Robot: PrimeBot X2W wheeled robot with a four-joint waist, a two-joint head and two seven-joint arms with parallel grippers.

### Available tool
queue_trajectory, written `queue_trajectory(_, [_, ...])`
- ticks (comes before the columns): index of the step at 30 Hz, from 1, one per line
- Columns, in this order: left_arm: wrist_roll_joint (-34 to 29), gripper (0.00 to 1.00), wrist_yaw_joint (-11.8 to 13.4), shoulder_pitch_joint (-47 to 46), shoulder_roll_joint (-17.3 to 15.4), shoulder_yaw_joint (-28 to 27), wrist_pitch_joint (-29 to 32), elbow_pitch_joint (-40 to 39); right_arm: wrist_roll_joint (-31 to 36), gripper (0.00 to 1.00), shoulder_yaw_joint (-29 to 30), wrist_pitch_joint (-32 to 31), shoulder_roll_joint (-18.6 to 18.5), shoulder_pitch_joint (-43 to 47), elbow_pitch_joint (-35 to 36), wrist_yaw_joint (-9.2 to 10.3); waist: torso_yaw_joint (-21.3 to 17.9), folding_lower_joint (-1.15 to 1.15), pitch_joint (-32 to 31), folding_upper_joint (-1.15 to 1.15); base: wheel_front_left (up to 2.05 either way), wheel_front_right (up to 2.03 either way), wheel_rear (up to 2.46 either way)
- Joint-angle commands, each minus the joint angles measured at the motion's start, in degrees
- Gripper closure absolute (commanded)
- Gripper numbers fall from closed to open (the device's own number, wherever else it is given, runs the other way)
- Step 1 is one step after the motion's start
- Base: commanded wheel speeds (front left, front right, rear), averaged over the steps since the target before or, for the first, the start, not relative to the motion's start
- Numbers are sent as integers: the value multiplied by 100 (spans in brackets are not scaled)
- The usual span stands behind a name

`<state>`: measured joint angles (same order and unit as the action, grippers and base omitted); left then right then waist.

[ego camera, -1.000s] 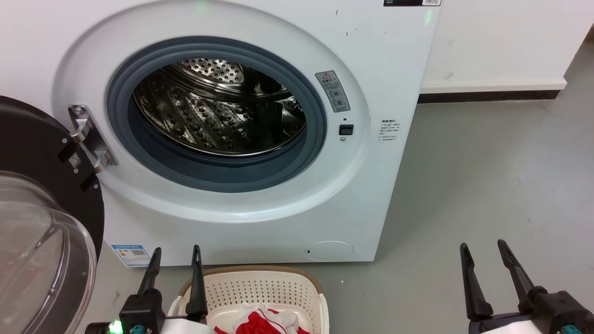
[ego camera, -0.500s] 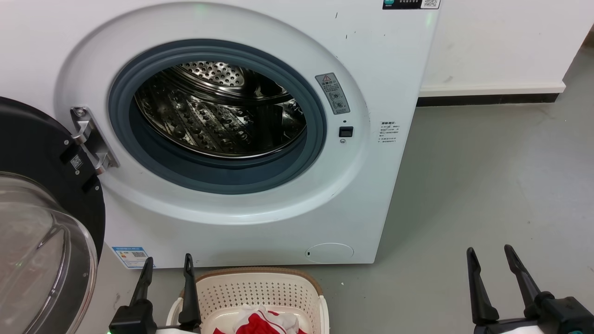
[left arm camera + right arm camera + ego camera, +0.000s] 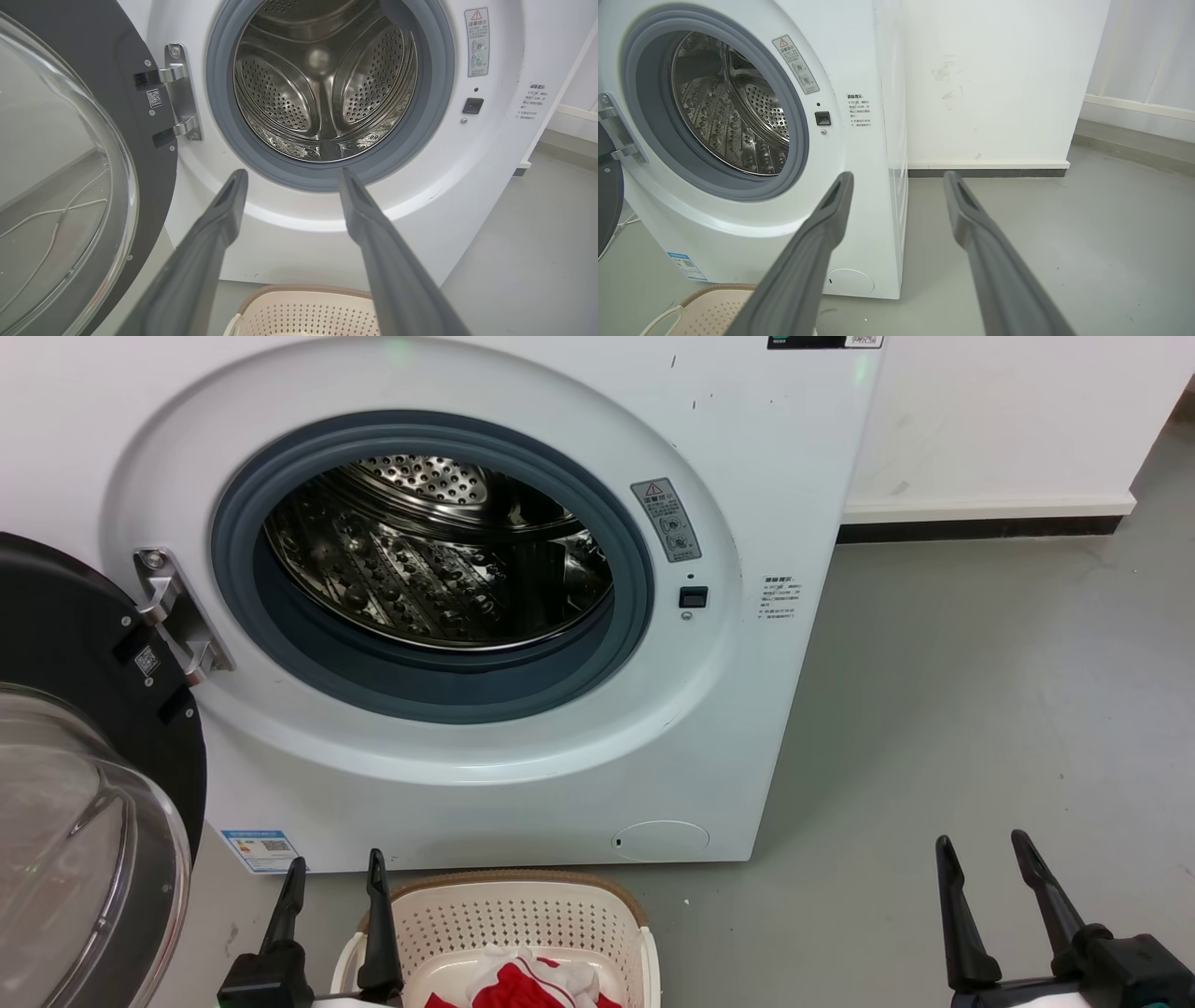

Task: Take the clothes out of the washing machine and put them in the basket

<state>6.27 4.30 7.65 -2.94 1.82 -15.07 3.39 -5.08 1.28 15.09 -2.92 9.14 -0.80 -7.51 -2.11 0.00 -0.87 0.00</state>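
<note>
1. The grey floor (image 3: 980,691) runs ahead of the right fingers (image 3: 954,915) to a white wall (image 3: 990,420) with a dark skirting. It is smooth and level, with a few scuffs.
2. The washing machine (image 3: 523,803) stands beyond the tips of the left fingers (image 3: 378,924) and ahead-left of the right ones. Its steel drum (image 3: 439,560) shows no fabric, though the rubber ring hides the lowest front part.
3. The door (image 3: 84,821) hangs wide open, to the left of the left fingers.
4. The basket (image 3: 523,915) sits on the floor just right of the left fingers, close against the machine's foot. Whether the nearer finger touches its rim I cannot tell.
5. The clothes (image 3: 523,985), red with white, lie inside the basket, below and right of the left fingertips.
6. Both pairs of fingers are spread and hold nothing, the left pair pointing at the machine, the right pair past it.
7. My judgement: the unloading looks finished or nearly so. The next move calls for a look into the drum's hidden lower edge, reaching in only if something is left.
</note>
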Motion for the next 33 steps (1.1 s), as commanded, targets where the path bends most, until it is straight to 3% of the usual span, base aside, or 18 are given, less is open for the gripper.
queue_trajectory(1, [-2, 0, 25, 0, 9, -2, -14, 9, -32, 0, -6, 11, 8, -15, 9, 4, -4, 0, 1, 0, 0, 0, 0])
queue_trajectory(2, [-6, 0, 21, -1, 9, 1, -14, 12, -35, 0, -7, 11, 8, -18, 7, 4, -9, 0, 2, 0, 0, 0, 0])
queue_trajectory(3, [0, 100, 8, 0, 0, -1, 0, 8, -1, 100, -6, 0, 0, 0, -3, 0, -10, 0, 2, 0, 0, 0, 0])
queue_trajectory(9, [100, 100, -8, 32, 4, -8, 55, 293, -100, 100, -21, -21, -2, 48, -271, -1, -9, 0, 4, 0, 0, 0, 0])
queue_trajectory(33, [2672, 100, -364, -418, 4, -264, 694, 522, -2868, 100, -40, -519, -144, -448, -571, 0, 33, 0, 23, 0, 0, 0, 0])
